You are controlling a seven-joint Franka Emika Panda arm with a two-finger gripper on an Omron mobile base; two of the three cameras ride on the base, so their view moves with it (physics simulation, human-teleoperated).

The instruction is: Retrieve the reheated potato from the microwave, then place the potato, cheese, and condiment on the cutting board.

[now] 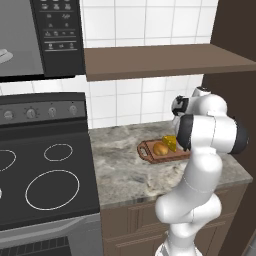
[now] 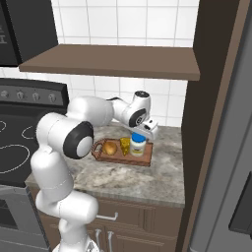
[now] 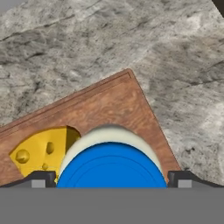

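On the table (image 2: 147, 179) lies the board (image 2: 143, 159), carrying potato (image 2: 109, 147), cheese (image 2: 126, 145) and jar (image 2: 138, 145) side by side. The tool (image 3: 111, 178) stands released, its tips straddling the jar's blue lid. Best to lift straight up, so no tip knocks the jar over.

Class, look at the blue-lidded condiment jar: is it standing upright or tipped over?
Upright. The condiment jar stands on the cutting board with its blue lid on top; the hand view looks straight down on the round lid.

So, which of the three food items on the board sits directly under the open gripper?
The blue-lidded pale condiment jar; the golden-brown potato and yellow cheese wedge sit aside.
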